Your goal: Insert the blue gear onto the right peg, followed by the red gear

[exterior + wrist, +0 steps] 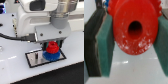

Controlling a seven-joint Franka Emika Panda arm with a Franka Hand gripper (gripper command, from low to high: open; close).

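The gripper is pinching the red gear between its 2 green pads. Beyond, in the exterior view, that gear is hovering over the blue gear, already seated on the grey plate. Step 2 is underway; next, probably lowering with hole and peg aligned.

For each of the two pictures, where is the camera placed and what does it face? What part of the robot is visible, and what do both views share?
Exterior view: off the arm, looking down at the grey plate; shows the arm and gripper over the blue gear.
Wrist view: on the wrist, facing along the fingers; the red gear fills it.
Shared: the red gear between the fingers.
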